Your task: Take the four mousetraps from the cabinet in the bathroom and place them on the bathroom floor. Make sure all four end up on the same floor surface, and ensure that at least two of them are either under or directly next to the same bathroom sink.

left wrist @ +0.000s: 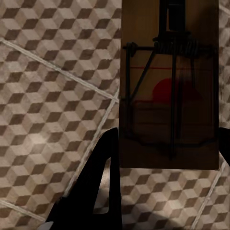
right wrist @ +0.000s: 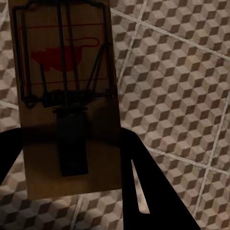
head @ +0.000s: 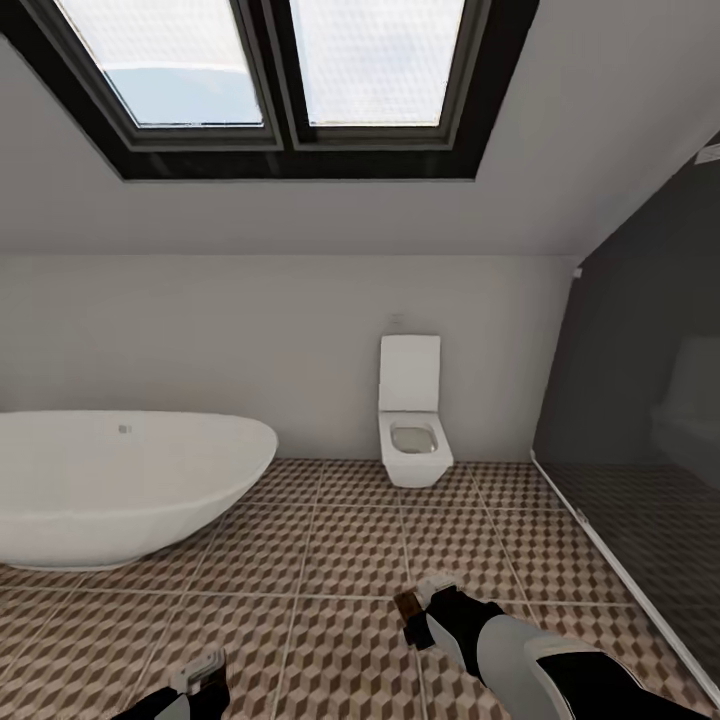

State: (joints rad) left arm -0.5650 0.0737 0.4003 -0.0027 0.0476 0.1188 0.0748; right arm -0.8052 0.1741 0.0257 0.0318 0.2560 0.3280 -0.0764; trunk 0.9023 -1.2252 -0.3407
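The left hand [left wrist: 165,158] is pinching a mousetrap [left wrist: 170,86] between its two dark fingers [left wrist: 103,182], one finger at each long edge of the board as the left wrist view is showing it. No writing can be read on this board; it is carrying only a red rounded mark and thin red lines under the dark wire parts. Its long axis is running along the fingers, away from the hand, and the spring coil is lying at the far end. The right hand [right wrist: 67,158] is likewise pinching a second mousetrap [right wrist: 64,96], and here also no letters are readable, only a red mouse-shaped figure inside a thin red frame. This board is also pointing along the fingers, with the coil and a dark flat piece near the hand and the red figure farther out. In the head view the left hand [head: 200,680] is showing at the lower edge, low and close to the body, while the right arm is reaching forward and inward with its hand [head: 425,610] above the bathroom floor [head: 330,540]. Both traps are being held in the air over the cube-patterned tiles. Farther away a white oval tub [head: 120,490] is standing at the left, a white toilet [head: 412,420] is against the back wall, and a skylight [head: 290,70] is sitting in the sloped ceiling.
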